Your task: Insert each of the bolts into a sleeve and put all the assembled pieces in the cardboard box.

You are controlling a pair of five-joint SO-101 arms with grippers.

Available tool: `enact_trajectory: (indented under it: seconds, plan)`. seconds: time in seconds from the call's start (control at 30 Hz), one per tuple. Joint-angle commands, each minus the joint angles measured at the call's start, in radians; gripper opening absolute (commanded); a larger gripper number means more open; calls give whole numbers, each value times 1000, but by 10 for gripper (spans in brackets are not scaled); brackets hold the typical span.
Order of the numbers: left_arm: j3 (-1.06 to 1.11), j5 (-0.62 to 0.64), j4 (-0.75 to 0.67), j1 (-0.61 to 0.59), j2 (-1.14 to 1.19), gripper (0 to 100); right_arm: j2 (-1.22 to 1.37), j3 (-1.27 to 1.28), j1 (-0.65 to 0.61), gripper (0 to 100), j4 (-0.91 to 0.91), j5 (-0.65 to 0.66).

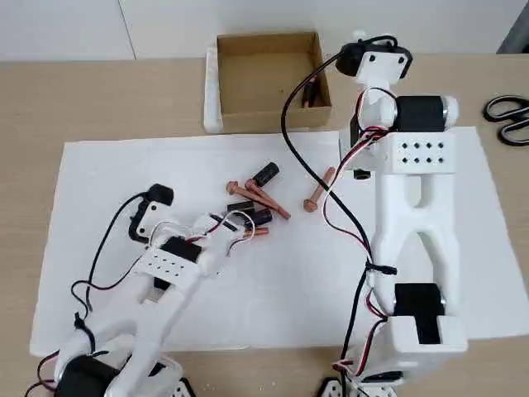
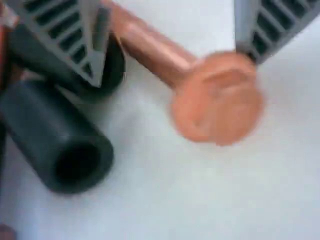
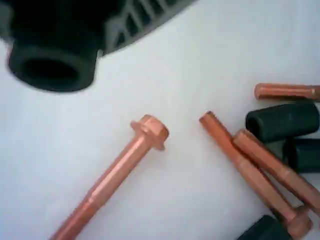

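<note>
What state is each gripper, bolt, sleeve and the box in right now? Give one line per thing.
left gripper: open, straddling a bolt
right gripper: shut on the held sleeve
held sleeve: bore empty, no bolt in it
lone bolt: lying loose, no sleeve on it
loose sleeve: on its side, bore empty
cardboard box: open, with a dark and copper-coloured piece inside

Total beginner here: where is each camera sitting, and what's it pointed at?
High view: fixed above the table, looking down on the white sheet, cardboard box, left arm and right arm.
Left wrist view: on the left wrist, looking down between its open jaws at a bolt head.
Right wrist view: on the right wrist, looking down past a black sleeve in its jaws at a lone bolt.
Shared: the high view shows that lone bolt too.
</note>
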Motion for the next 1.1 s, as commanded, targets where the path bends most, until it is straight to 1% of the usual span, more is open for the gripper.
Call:
enact_trajectory:
  seconds: [0.0, 0.17, 0.47, 0.67, 0.97, 1.03, 1.07]
  plan:
    - [-16, 0, -31, -15, 17, 173, -53, -48, 8, 4, 7, -9]
    - [-38, -60, -31, -18, 63, 171, -53, -48, 8, 4, 7, -9]
    - [-48, -57, -28, -14, 75, 166, -53, -48, 8, 4, 7, -9]
    - [-51, -61, -28, -14, 72, 54, -53, -48, 8, 4, 7, -9]
    - [-51, -72, -28, -14, 72, 36, -53, -48, 8, 4, 7, -9]
    - [-59, -94, -23, -15, 71, 6, -53, -48, 8, 4, 7, -9]
    - [-67, -95, -9, -15, 71, 6, -53, -48, 8, 4, 7, -9]
